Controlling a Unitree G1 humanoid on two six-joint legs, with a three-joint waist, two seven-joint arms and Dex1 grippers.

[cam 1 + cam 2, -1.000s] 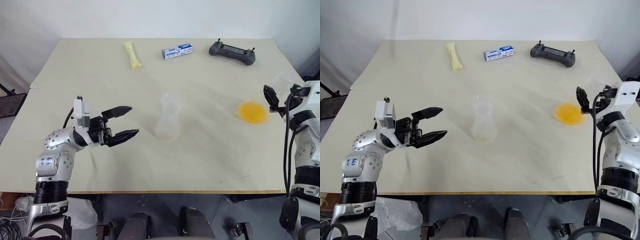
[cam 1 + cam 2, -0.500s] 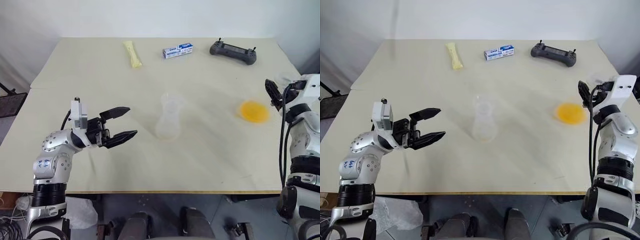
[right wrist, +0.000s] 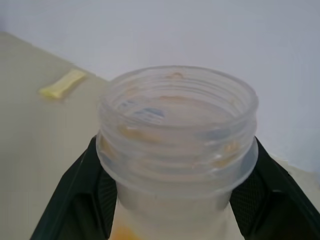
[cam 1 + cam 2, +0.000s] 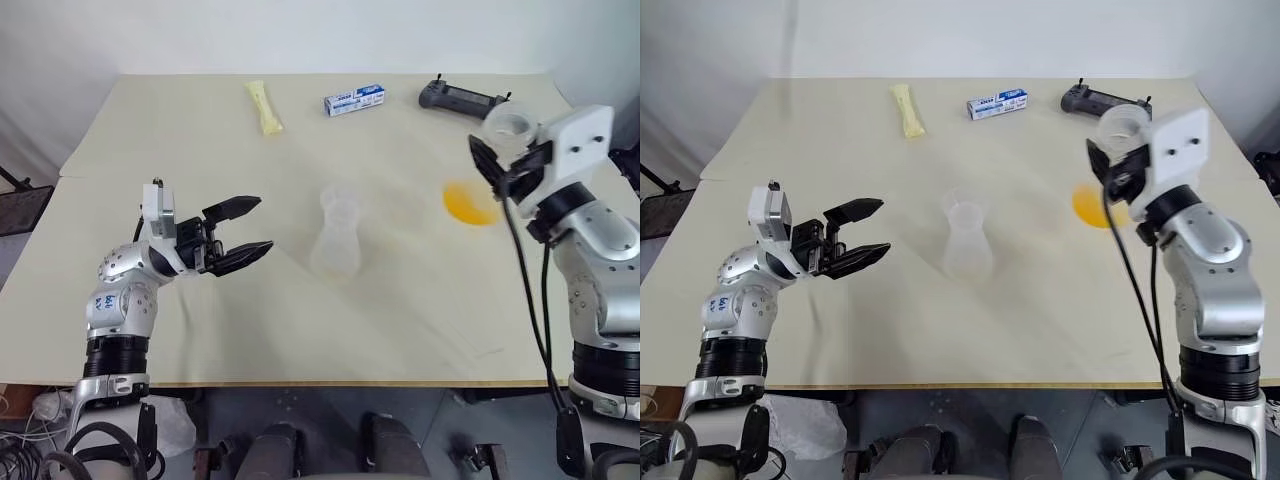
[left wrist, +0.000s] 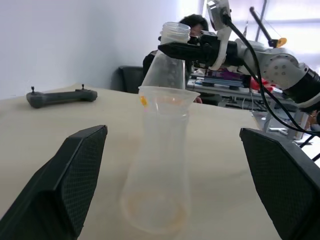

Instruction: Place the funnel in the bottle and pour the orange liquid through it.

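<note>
The clear conical bottle [image 4: 336, 238] stands upright in the middle of the table, also seen as the bottle [image 5: 161, 165] in the left wrist view. My left gripper [image 4: 250, 228] hovers open to its left, pointing at it, a short gap away. My right gripper [image 4: 507, 156] is shut on the threaded neck of a clear flask [image 3: 177, 135], held above the table to the right of the bottle. The orange liquid [image 4: 468, 205] pools in that flask's belly. The funnel sits in the bottle's mouth.
Along the far edge lie a pale yellow sachet [image 4: 265, 108], a blue-and-white box [image 4: 354, 100] and a black controller [image 4: 460, 97]. A person [image 5: 194, 22] sits beyond the table in the left wrist view.
My right gripper has shut on the flask's neck and carried it up and leftward toward the bottle; the orange liquid came along. My left gripper edged slightly toward the far edge and stays open.
</note>
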